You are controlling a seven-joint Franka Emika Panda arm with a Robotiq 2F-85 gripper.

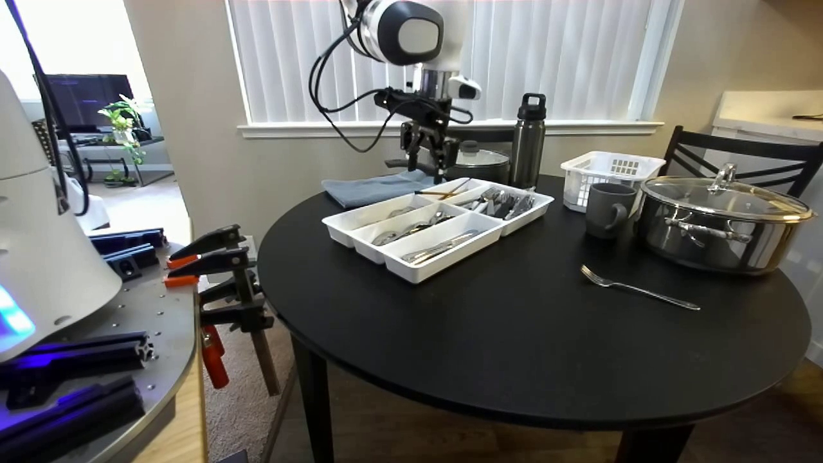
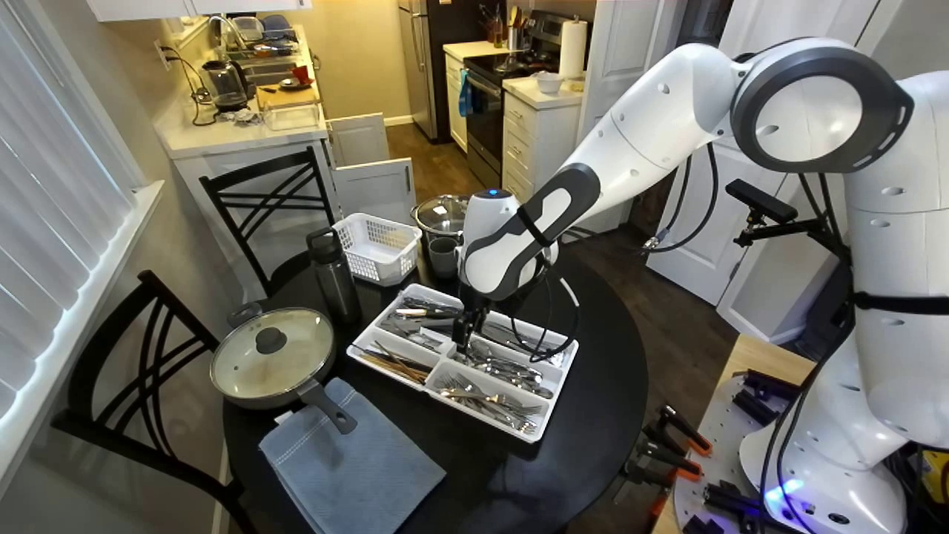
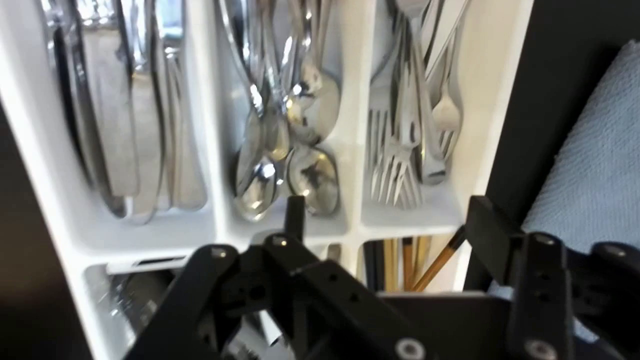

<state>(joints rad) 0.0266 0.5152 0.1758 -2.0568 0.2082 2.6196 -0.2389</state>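
My gripper is open and empty, pointing down above a white cutlery tray. It shows in both exterior views over the tray, as the black gripper and again. In the wrist view the tray's compartments hold knives, spoons, forks and chopsticks. One finger is over the spoon compartment's end. The other is over the tray's outer rim, where a slanted chopstick's tip meets it in view; I cannot tell whether they touch. A lone fork lies on the black table.
A lidded pan and a folded blue cloth lie beside the tray. A tall dark bottle, white basket, grey mug and lidded steel pot stand on the table. Black chairs surround it.
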